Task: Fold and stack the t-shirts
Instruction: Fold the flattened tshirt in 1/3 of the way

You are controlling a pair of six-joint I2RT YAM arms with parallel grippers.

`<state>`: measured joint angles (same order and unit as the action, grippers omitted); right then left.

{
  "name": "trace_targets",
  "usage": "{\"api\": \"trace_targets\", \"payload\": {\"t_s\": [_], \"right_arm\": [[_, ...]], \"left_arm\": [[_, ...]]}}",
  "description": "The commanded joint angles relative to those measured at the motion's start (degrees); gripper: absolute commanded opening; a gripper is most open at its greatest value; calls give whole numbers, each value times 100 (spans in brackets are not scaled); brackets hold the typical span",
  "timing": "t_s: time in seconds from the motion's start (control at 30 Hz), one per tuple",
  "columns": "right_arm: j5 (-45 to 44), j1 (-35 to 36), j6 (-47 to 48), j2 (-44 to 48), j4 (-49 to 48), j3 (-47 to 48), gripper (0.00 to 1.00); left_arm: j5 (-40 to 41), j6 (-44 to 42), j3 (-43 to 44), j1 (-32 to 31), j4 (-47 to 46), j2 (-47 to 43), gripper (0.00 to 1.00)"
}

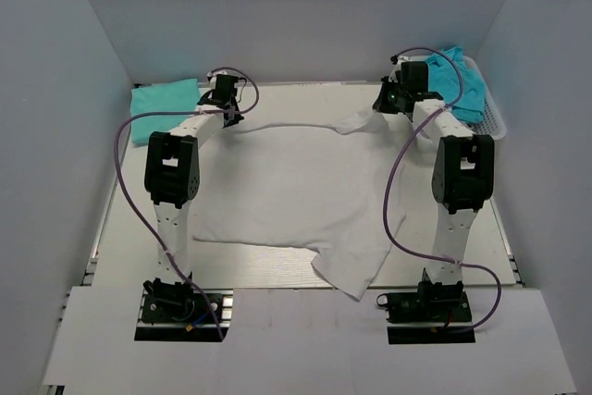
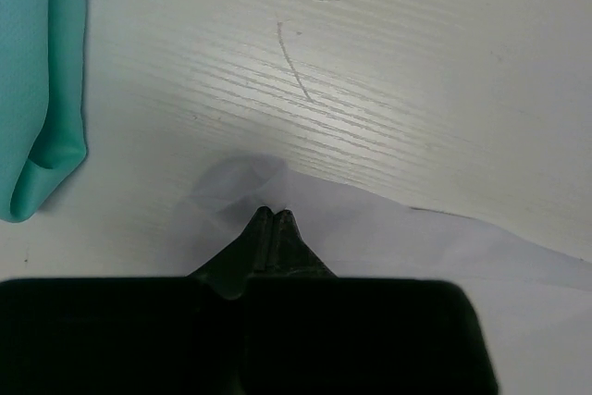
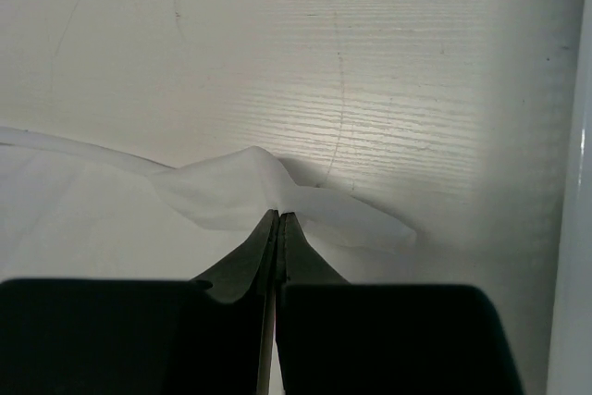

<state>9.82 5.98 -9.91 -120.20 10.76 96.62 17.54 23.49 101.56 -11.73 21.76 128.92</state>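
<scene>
Lying spread across the middle of the table, the white t-shirt had its long axis running left to right. One sleeve-like flap sat bunched at the far right and another trailed off the near right corner toward the table's front edge, so the shoulder end appeared to point right and the straighter hem edge left. Whether the neck opening faced up could not be told.

The far edge of the cloth was drawn in a nearly straight line between the two arms. The left gripper was clamped on the far-left corner, its jaws pressed together with a small fold of white cloth between the tips. The right gripper was likewise closed on the far-right flap, where the cloth rose in a small ridge at the fingertips and fanned out flat on both sides.

A folded teal t-shirt lay flat at the far left corner, just beside the left gripper and apart from the white cloth. A crumpled teal t-shirt sat in the white lattice basket at the far right.
</scene>
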Motion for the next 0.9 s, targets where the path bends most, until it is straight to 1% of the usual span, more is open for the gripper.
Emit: {"api": "trace_targets", "payload": {"t_s": [0.0,0.1,0.13,0.23,0.27,0.33,0.37,0.43,0.47,0.67,0.7,0.73,0.8,0.83,0.87], "right_arm": [[-226,52,139,146,66,209,0],[-349,70,34,575,128,-151,0],[-393,79,-10,812,154,-457,0],[-568,62,-282,1436,337,-968,0],[-630,44,-596,1725,547,-1222,0],[-754,35,-775,1982,760,-1741,0],[-806,35,-906,2444,839,-2282,0],[-842,44,-968,2685,936,-2576,0],[-790,44,-1091,2973,1119,-2795,0],[-552,44,-1363,3661,1638,-3588,0],[-561,35,-1399,3923,1744,-3728,0],[-587,26,-1600,3960,1858,-3834,0],[-622,26,-1733,4170,2034,-3966,0],[-605,26,-1994,4215,2026,-4219,0],[-439,44,-2067,4276,1991,-4326,0]], "left_arm": [[-181,-151,93,4,-198,-402,0],[-181,-318,-240,4,-198,-797,0],[-129,-318,-355,4,-198,-929,0],[12,-370,-1013,4,-408,-1526,0],[82,-371,-1381,4,-409,-1685,0],[214,-371,-1725,4,-409,-2140,0],[215,-371,-2075,4,-461,-2282,0],[215,-371,-2394,56,-532,-2538,0],[215,-371,-2621,56,-532,-2713,0],[373,-371,-2887,56,-260,-2969,0],[451,-267,-2974,56,-260,-3048,0],[452,-213,-3027,56,-182,-3049,0],[452,-38,-3273,56,-94,-3250,0],[365,15,-3387,56,-93,-3312,0],[364,94,-3597,56,-93,-3364,0]]}}
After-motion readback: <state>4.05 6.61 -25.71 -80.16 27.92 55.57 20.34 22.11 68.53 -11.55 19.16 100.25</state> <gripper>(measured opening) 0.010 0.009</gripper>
